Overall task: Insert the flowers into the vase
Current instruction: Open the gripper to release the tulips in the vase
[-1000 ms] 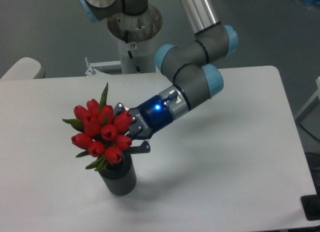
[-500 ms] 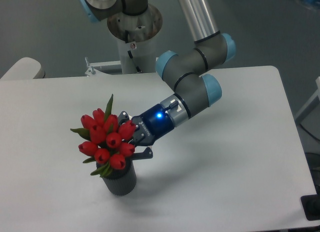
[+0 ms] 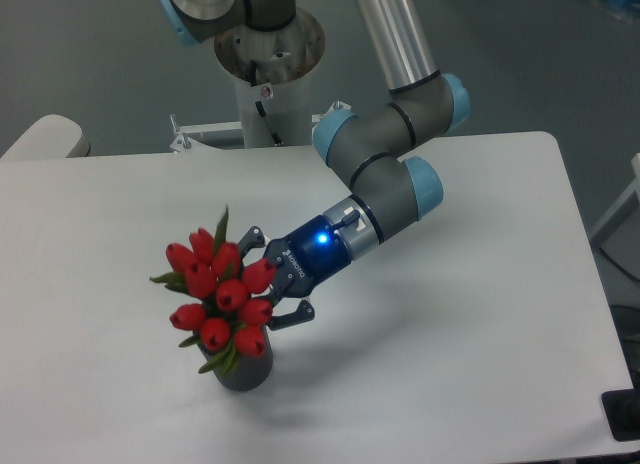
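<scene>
The pincer reaches in from the right, its two dark fingers spread above and below the right side of the flowers; the tulip heads hide the fingertips, so whether it has hold of the stems cannot be told. The red bunch leans a little to the left, and its lower heads and leaves cover the mouth of the vase. The dark grey vase stands upright on the near left part of the white bench. A blue light glows on the wrist behind the pincer.
</scene>
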Controlling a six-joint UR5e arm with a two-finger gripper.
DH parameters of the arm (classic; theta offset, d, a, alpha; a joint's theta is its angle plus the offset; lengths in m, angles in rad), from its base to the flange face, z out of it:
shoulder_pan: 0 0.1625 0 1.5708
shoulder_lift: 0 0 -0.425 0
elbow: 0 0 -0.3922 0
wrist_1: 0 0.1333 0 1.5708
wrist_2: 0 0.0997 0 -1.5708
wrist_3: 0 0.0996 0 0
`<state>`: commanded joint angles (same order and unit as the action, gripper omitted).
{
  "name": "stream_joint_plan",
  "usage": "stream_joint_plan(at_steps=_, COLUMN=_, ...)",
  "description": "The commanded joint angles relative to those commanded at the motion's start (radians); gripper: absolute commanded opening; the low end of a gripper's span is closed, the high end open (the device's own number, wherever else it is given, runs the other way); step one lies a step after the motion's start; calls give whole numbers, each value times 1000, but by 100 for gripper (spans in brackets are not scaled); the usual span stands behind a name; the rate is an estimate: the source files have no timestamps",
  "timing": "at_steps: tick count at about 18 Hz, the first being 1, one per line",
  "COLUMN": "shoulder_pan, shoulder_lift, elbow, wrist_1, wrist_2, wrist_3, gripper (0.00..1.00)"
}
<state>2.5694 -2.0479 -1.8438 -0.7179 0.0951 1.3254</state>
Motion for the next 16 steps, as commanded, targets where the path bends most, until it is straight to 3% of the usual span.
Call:
stream_joint_plan(at_steps=2, shoulder_pan=5, shoulder_lift=0, elbow=0, wrist_1=0, wrist_2=8, wrist_3=0, gripper=100)
stream_joint_plan(at_steps=13, shoulder_pan=31, shoulder_lift=6, elbow=-18, wrist_1=5, wrist_2=20, wrist_3=66, gripper=100)
stream_joint_plan(at_steps=16, shoulder_pan=69, shoulder_lift=44, elbow=-41, wrist_1=3, wrist_2=28, wrist_3=66, gripper=100)
